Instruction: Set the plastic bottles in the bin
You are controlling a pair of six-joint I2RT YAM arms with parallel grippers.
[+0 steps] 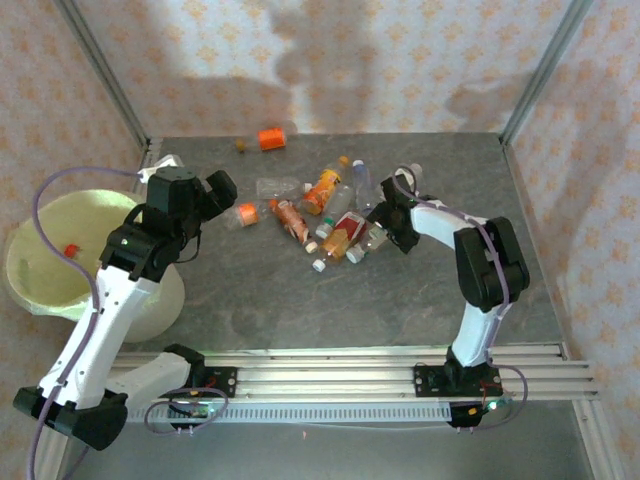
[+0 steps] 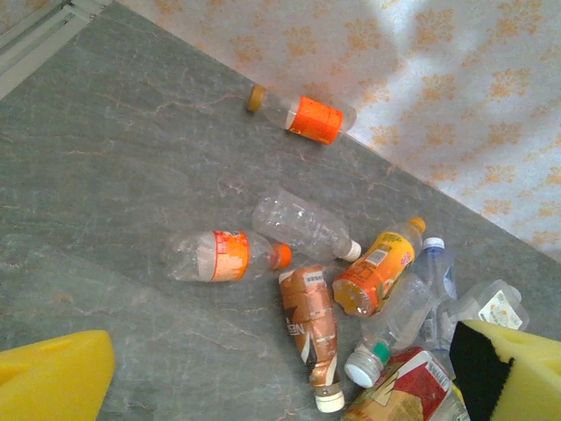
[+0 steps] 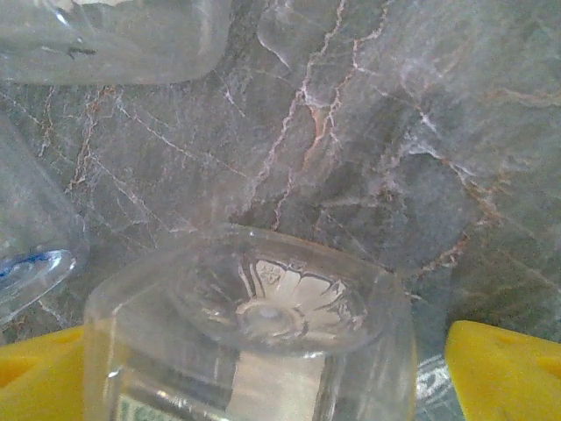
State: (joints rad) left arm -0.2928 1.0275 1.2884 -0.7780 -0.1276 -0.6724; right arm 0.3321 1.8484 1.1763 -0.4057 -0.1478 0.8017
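The left arm (image 1: 95,330) rises from its base at the near edge and leans forward past the bin (image 1: 25,240), which stands just off the left side of the surface (image 1: 300,310). Its wrist bends toward the middle and ends just left of an orange-labelled bottle (image 1: 245,213). The left jaws are spread wide, with their yellow fingers (image 2: 53,381) in the lower corners of the wrist view. They hold nothing and hang above the surface.

The right arm (image 1: 487,270) stands up from its base, folds at the elbow and reaches left and low to the right edge of the plastic bottles (image 1: 322,190), which lie heaped in the middle of the surface. The right jaws are open and straddle the squarish base of a clear bottle (image 3: 263,324). One finger (image 3: 504,368) stands clear of the bottle. The other is at its opposite wall, and I cannot tell whether it touches. A far bottle (image 1: 270,138) with an orange label lies apart by the back wall.
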